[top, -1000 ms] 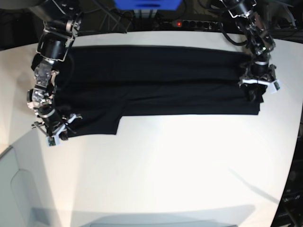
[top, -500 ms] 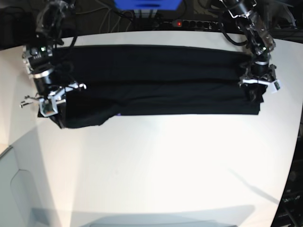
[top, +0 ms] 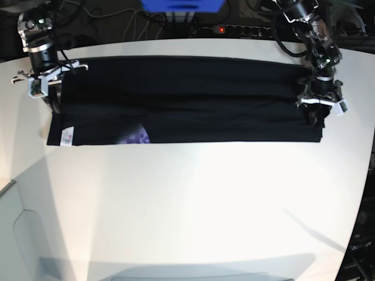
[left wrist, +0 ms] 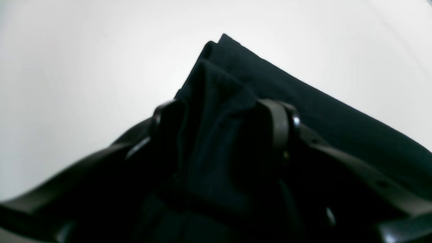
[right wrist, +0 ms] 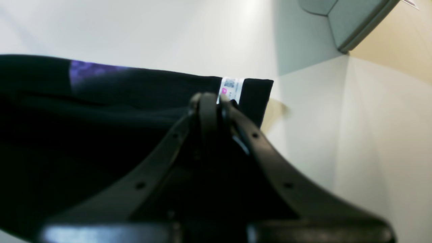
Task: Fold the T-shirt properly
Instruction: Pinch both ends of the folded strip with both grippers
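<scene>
The black T-shirt (top: 187, 99) lies as a long folded band across the back of the white table (top: 193, 205). A purple print (top: 138, 136) and a small white tag (top: 67, 135) show at its front left edge. My right gripper (top: 51, 96), at the base view's far left, is shut on the shirt's left end and holds it slightly raised. In the right wrist view the gripper (right wrist: 214, 101) pinches black cloth beside the tag (right wrist: 231, 88) and the print (right wrist: 87, 69). My left gripper (top: 319, 111) stands part open around the shirt's right end. In the left wrist view (left wrist: 224, 118), bunched fabric (left wrist: 216, 141) fills its jaws.
A power strip (top: 246, 28) and cables run behind the table's back edge, next to a blue object (top: 181, 4). A grey moulded part (top: 23, 234) sits off the table's front left corner; it also shows in the right wrist view (right wrist: 354, 20).
My right gripper has moved from the front left toward the back left, carrying the shirt's left end. The hanging flap is gone, and the tag and purple print now show. The left arm stayed still.
</scene>
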